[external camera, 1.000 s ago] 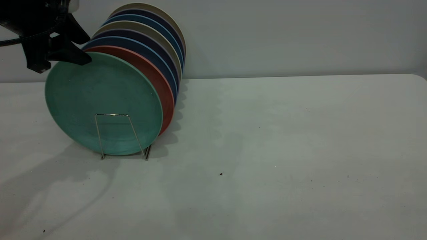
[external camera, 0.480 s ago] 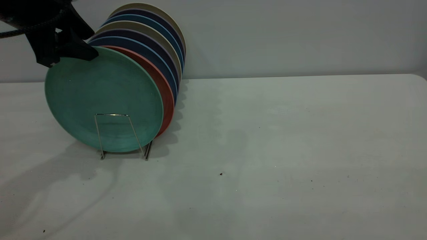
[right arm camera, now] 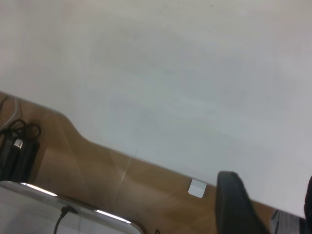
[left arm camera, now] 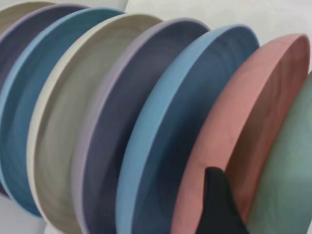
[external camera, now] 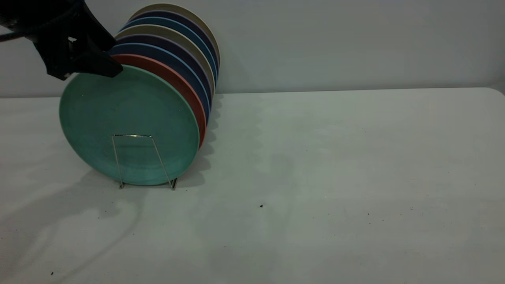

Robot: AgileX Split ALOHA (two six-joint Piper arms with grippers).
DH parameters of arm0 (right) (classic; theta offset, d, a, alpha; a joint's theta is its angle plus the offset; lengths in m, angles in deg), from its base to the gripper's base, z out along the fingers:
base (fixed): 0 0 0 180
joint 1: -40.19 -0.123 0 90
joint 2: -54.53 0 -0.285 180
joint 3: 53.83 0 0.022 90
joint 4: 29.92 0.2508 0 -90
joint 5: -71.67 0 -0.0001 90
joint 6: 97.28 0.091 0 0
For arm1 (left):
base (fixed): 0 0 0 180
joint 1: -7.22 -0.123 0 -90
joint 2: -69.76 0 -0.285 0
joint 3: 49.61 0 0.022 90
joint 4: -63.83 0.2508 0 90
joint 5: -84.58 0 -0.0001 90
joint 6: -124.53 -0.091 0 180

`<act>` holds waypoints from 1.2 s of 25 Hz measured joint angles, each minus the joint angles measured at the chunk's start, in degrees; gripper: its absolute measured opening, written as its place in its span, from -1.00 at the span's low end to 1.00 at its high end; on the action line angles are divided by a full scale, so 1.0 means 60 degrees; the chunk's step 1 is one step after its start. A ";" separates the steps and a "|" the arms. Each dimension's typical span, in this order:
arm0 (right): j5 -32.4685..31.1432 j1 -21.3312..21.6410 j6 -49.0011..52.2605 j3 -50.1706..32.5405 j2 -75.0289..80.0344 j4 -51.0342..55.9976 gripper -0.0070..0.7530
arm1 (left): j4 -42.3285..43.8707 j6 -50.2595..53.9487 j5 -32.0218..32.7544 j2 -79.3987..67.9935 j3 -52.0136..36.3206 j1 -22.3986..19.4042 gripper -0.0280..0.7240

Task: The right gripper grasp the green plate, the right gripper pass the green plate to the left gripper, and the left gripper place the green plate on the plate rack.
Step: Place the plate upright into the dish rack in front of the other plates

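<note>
The green plate [external camera: 130, 122] stands on edge at the front of the plate rack [external camera: 132, 135], behind its front wire loop, leaning against the salmon-pink plate [external camera: 173, 81]. My left gripper [external camera: 106, 67] is at the plate's top rim and open around it. In the left wrist view one black finger [left arm camera: 219, 204] sits between the salmon-pink plate [left arm camera: 243, 122] and the green plate [left arm camera: 287, 170]. My right gripper [right arm camera: 270, 209] is out of the exterior view. In its wrist view it is half open, above the table's edge.
Several more plates, dark blue [external camera: 169, 59] and beige [external camera: 173, 33], stand in a row behind the salmon-pink one. The white table [external camera: 335, 177] stretches to the right. The right wrist view shows wooden floor [right arm camera: 122, 175] and cables [right arm camera: 17, 141] beyond the table.
My left gripper and the green plate have moved a little to the right. The plate's lower edge has sunk and now sits more squarely behind the front loop.
</note>
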 joint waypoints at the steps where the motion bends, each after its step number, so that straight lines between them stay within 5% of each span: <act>1: 0.0000 0.0000 0.0000 0.0000 0.0000 0.0000 -0.01 | 0.0058 0.0138 0.0009 0.0000 0.0000 0.0000 0.43; 15: 0.0150 0.0000 0.0000 0.0000 0.0000 -0.0093 -0.01 | 0.3094 0.3614 0.0852 0.0203 0.0012 0.0000 0.44; 30: 0.0284 0.0000 0.0009 0.0000 0.0000 -0.0341 -0.01 | 0.3223 0.3831 0.1295 0.1482 0.0012 0.0000 0.44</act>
